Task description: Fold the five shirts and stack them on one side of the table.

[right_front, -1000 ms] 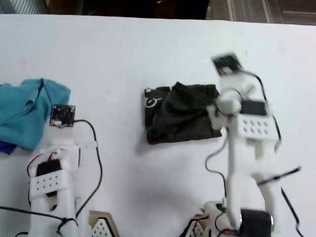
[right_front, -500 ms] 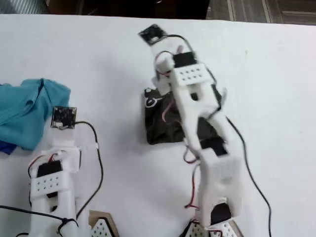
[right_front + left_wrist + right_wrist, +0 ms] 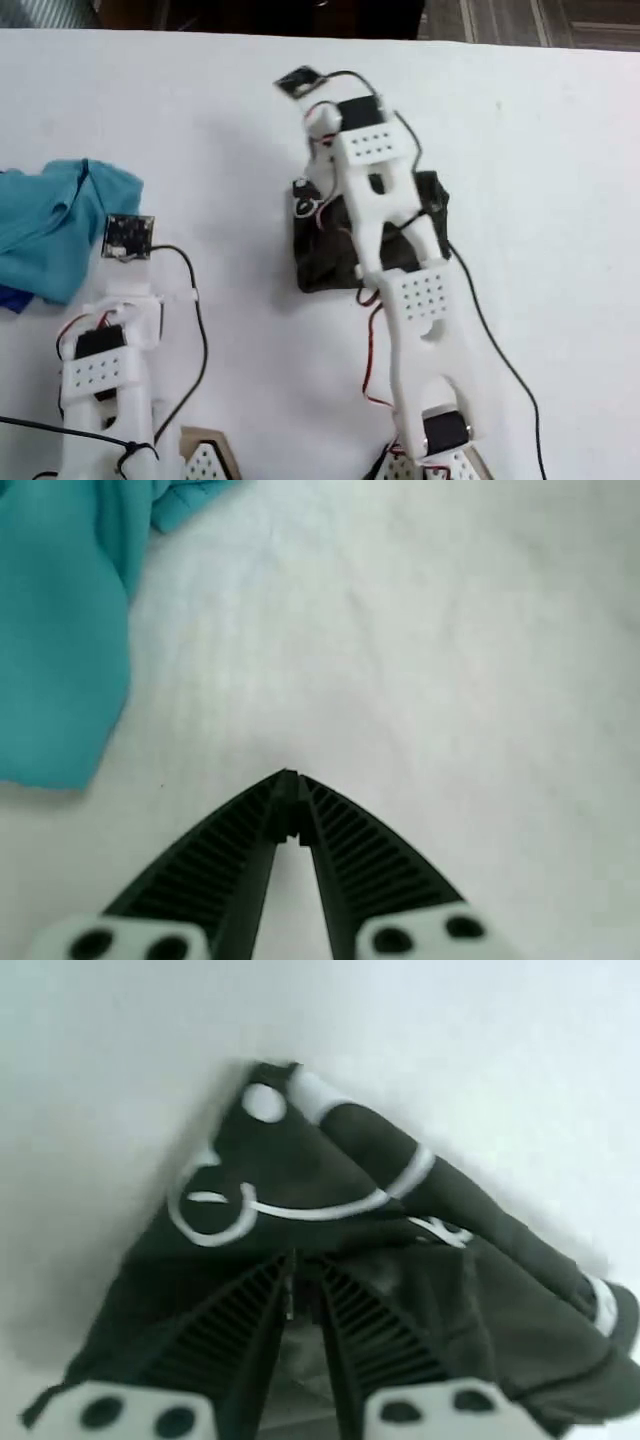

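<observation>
I am holding my right gripper [image 3: 292, 1260] with its fingers pressed tip to tip, nothing visibly between them, just over the folded black shirt [image 3: 460, 1290], which is lying near the middle of the white table [image 3: 450, 660]. I am holding my left gripper [image 3: 290, 780] closed and empty over bare tabletop, with the crumpled teal shirt [image 3: 60, 630] lying near it on the left side.
</observation>
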You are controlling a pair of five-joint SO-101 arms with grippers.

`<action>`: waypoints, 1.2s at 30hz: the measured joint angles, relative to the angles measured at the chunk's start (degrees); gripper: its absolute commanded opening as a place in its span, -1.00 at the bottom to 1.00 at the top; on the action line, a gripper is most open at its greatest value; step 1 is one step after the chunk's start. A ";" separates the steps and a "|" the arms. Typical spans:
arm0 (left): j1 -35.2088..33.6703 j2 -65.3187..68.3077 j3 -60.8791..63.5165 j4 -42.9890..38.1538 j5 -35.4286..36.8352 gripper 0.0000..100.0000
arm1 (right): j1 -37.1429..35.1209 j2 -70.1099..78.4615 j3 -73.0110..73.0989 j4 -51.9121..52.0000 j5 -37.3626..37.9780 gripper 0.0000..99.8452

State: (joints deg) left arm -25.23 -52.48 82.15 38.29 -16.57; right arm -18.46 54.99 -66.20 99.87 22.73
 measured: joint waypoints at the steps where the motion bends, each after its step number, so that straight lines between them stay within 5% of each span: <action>1: 0.00 0.00 0.00 0.00 0.00 -0.94 | 1.14 0.00 0.26 0.00 0.00 -0.96; 15: 0.00 0.00 0.09 0.00 0.00 -0.94 | 8.79 -16.70 21.10 0.09 7.56 -0.96; 26: 0.00 0.00 0.09 0.00 0.00 -0.94 | -5.01 -20.92 23.65 -7.65 7.56 -0.96; 36: 0.00 0.00 0.09 0.00 0.00 -0.94 | -6.07 -13.01 24.18 -0.18 7.56 -0.96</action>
State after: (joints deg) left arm -25.23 -52.48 82.24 38.29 -16.57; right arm -24.53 41.98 -42.02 99.69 30.29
